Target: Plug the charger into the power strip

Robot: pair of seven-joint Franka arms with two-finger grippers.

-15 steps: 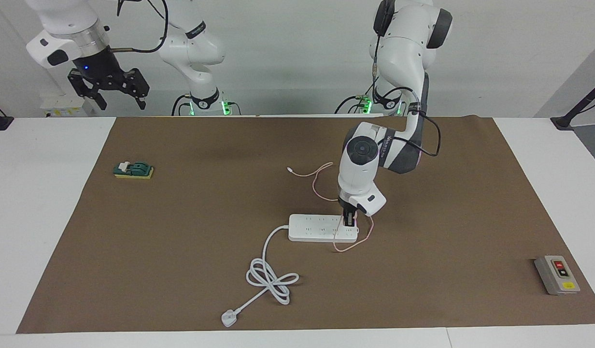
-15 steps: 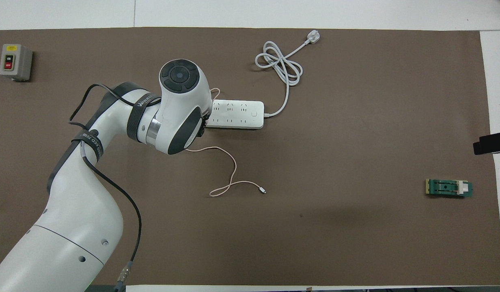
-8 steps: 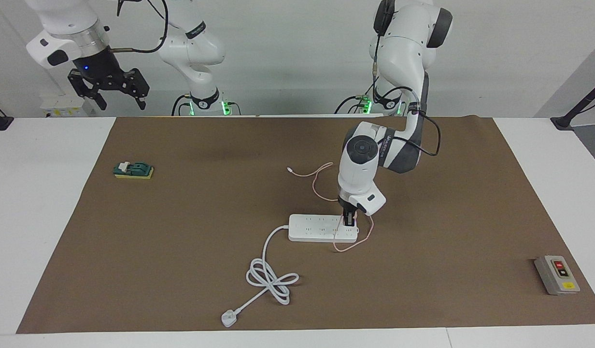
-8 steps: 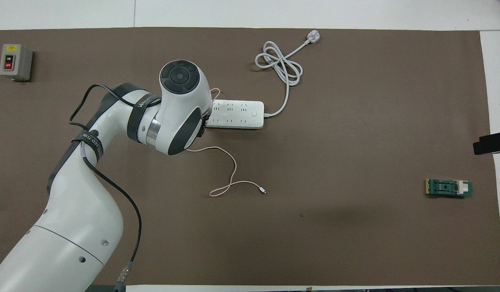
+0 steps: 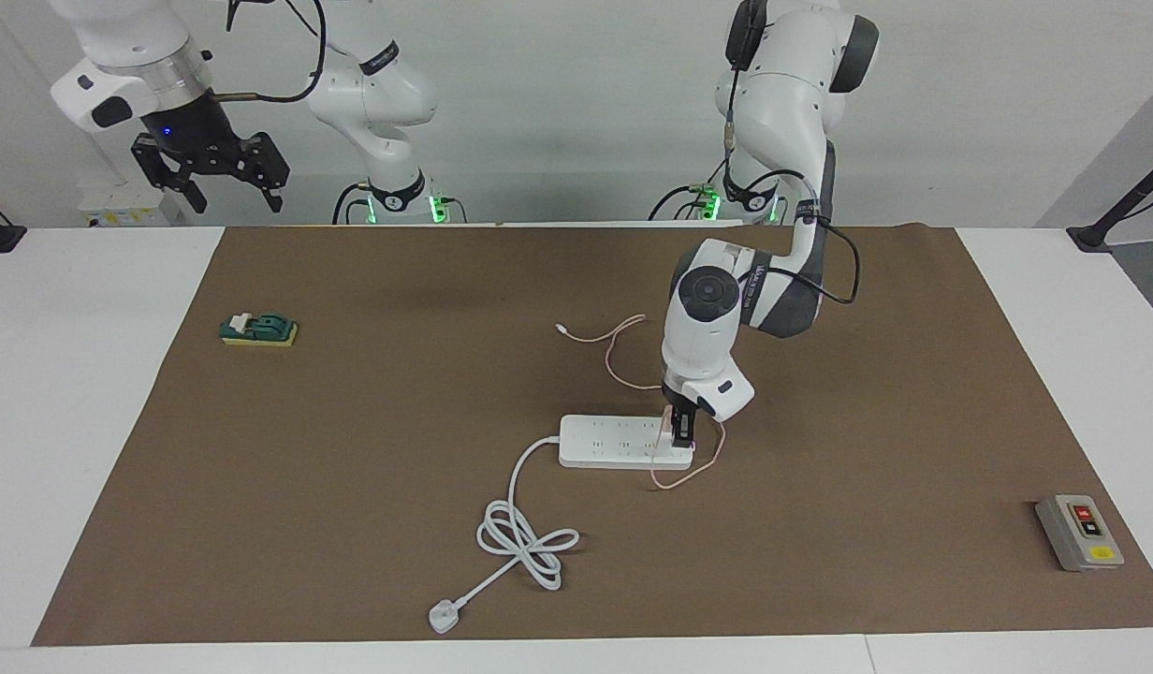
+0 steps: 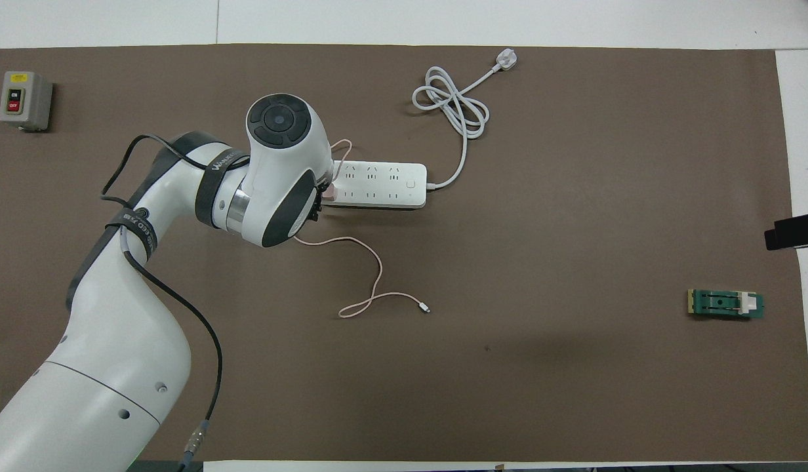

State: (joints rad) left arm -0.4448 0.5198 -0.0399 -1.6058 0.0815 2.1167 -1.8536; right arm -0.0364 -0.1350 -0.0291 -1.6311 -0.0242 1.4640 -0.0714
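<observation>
The white power strip (image 5: 614, 442) (image 6: 381, 185) lies mid-mat. The pale-pink charger (image 6: 330, 192) stands on the strip's end toward the left arm, mostly hidden by the hand. Its thin pink cable (image 5: 610, 348) (image 6: 380, 272) loops over the mat on the robots' side of the strip. My left gripper (image 5: 681, 431) (image 6: 319, 198) hangs open right at the charger, shifted slightly off it. My right gripper (image 5: 237, 199) waits open, high above the table's edge at the right arm's end.
The strip's thick white cord (image 5: 525, 541) (image 6: 451, 105) coils to a three-pin plug (image 5: 442, 617) (image 6: 505, 60) farther from the robots. A grey button box (image 5: 1080, 532) (image 6: 23, 99) sits at the left arm's end, a green and yellow block (image 5: 258, 329) (image 6: 725, 303) at the right arm's end.
The left gripper has opened and drawn slightly away toward the left arm's end, uncovering part of the pink charger, which stays on the strip. The right arm has barely moved.
</observation>
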